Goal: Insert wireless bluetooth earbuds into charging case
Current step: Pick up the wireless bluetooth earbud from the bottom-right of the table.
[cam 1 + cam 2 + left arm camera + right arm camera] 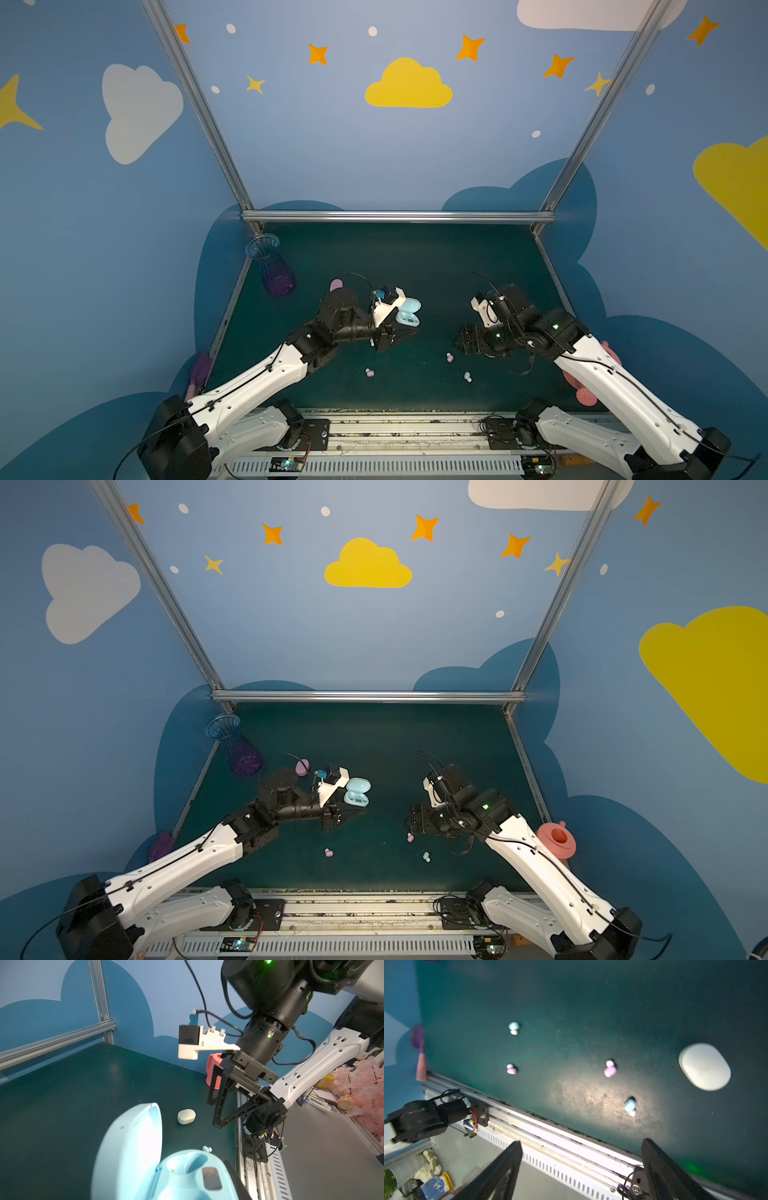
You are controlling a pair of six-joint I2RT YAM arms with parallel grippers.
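Observation:
The pale blue charging case (408,314) is held off the mat with its lid open, and my left gripper (400,332) is shut on its base. In the left wrist view the case (187,1176) fills the foreground, both sockets empty, with one black finger (235,1178) along its side. Loose earbuds lie on the mat: pink ones (609,1070) (511,1070) and pale blue ones (630,1105) (513,1027). My right gripper (581,1142) hangs open and empty above the front part of the mat, close to a pink earbud (449,357).
A closed white case (705,1066) lies under my right arm. A pink case (302,766) sits behind my left arm. A blue-purple vase (270,266) stands at the back left, a pink watering can (557,839) off the right edge. The metal rail (395,428) borders the front.

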